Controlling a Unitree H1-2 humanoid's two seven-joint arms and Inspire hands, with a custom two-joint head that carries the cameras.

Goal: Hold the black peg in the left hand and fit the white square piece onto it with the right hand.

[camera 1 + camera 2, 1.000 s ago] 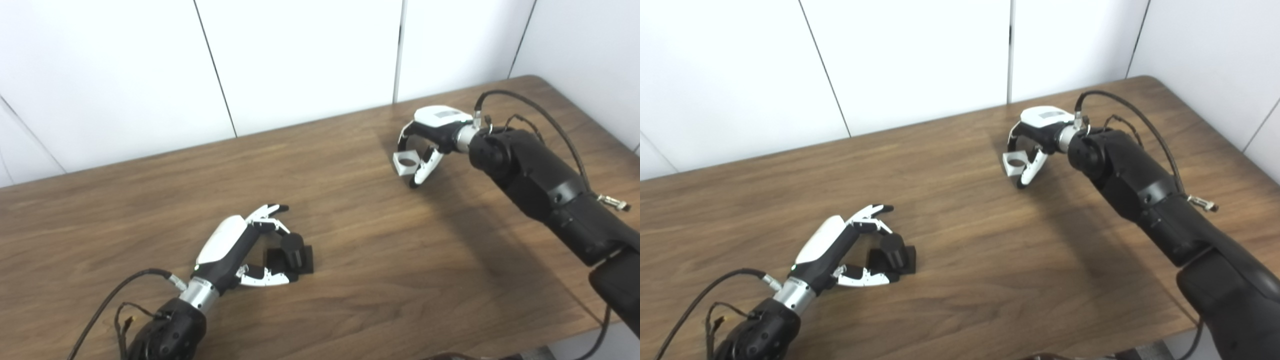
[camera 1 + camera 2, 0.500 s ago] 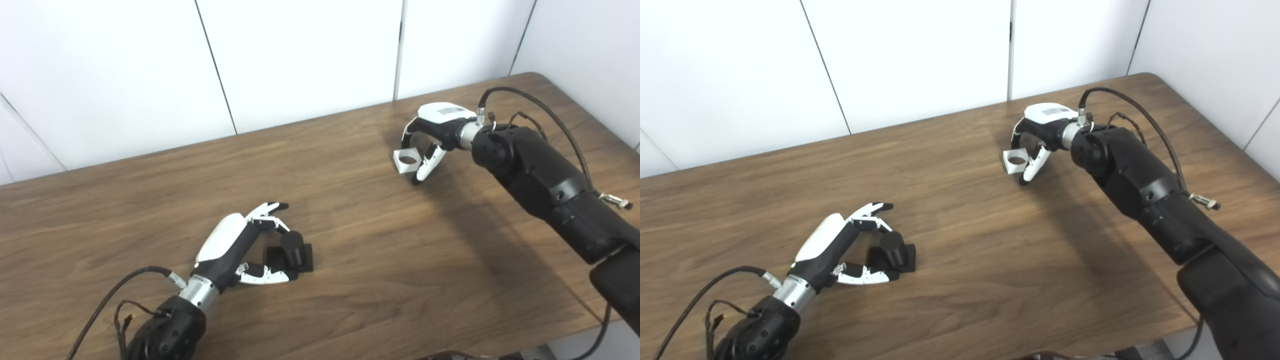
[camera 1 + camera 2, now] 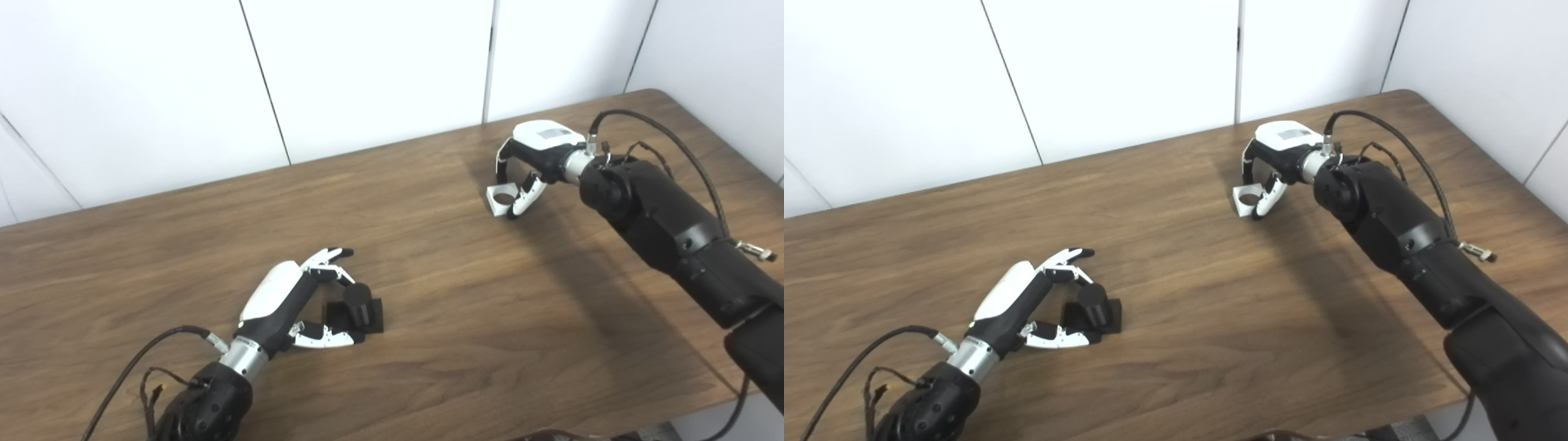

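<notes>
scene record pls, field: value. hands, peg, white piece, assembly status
left hand: open, fingers spread around the black peg with square base, not closed on it
black peg: upright on the brown wooden table, near left
right hand: shut on the white square piece with a round hole, far right
white square piece: pinched between fingers and thumb, low over the table; contact with the table unclear
assembly: not yet fitted, parts well apart
</notes>
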